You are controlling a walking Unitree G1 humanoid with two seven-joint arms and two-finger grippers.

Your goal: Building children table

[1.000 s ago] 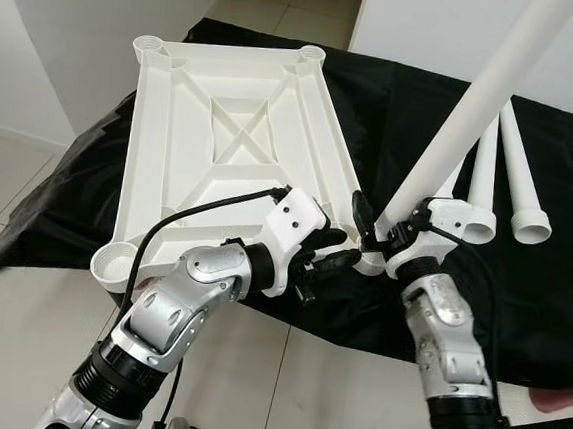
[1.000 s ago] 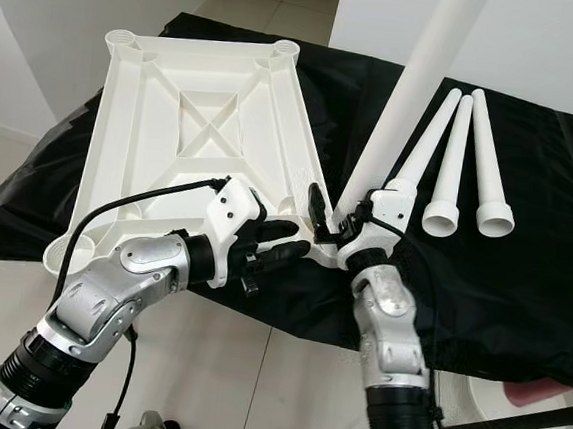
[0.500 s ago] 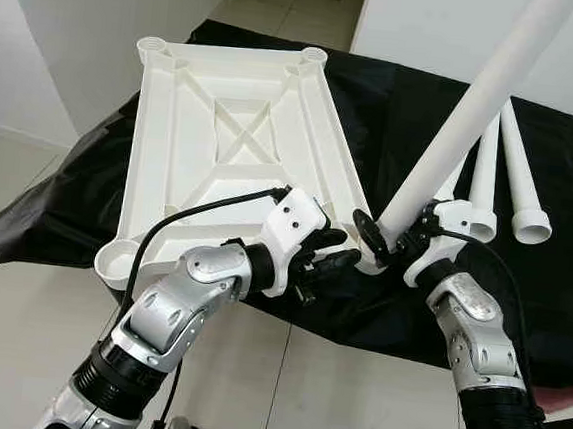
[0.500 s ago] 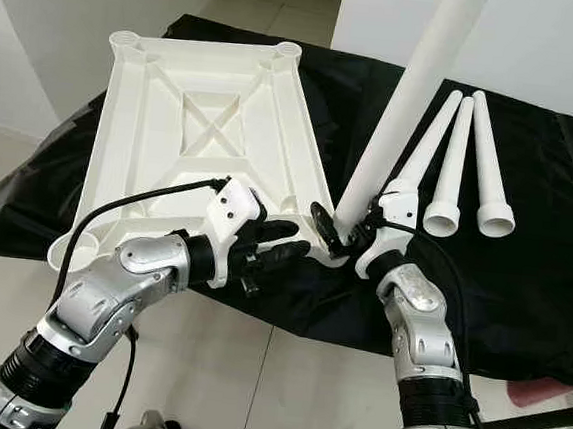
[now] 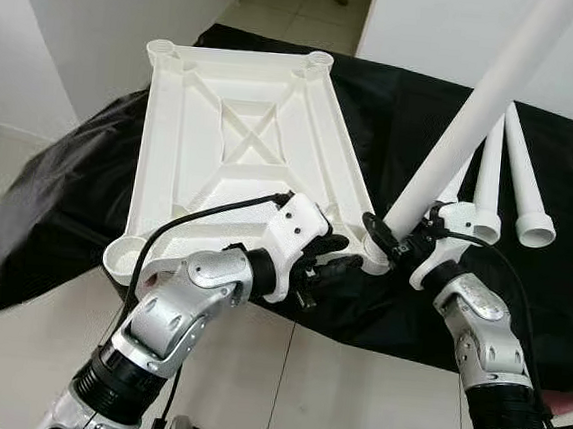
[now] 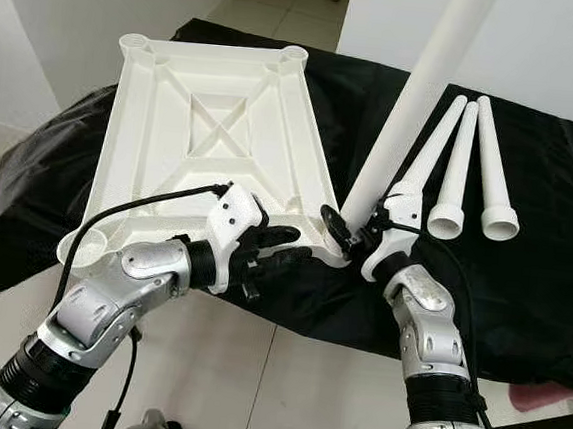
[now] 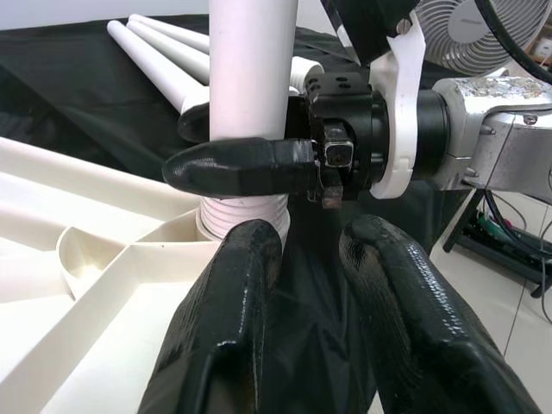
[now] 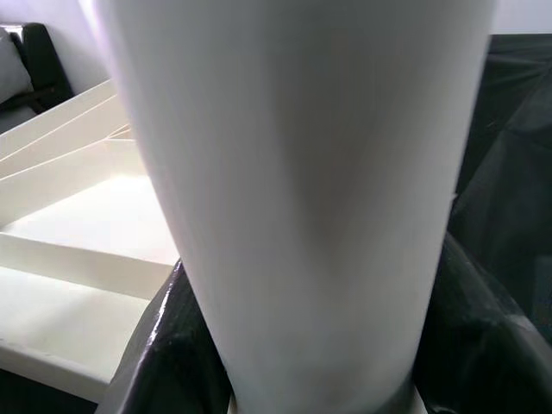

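On black cloth (image 5: 520, 295), upturned white tabletop (image 5: 243, 140), tiled floor (image 5: 13, 351), white walls (image 5: 103, 18)

I see pale beige floor tiles (image 5: 13, 351) with thin grout lines, and white walls (image 5: 102, 28) left and back, with a tiled gap between them. A black cloth (image 6: 550, 298) (wrinkled, drooping at the left edge) drapes the work surface. A fan (image 7: 453, 34) stands behind, I think on a dark stand. Lighting is even and bright.
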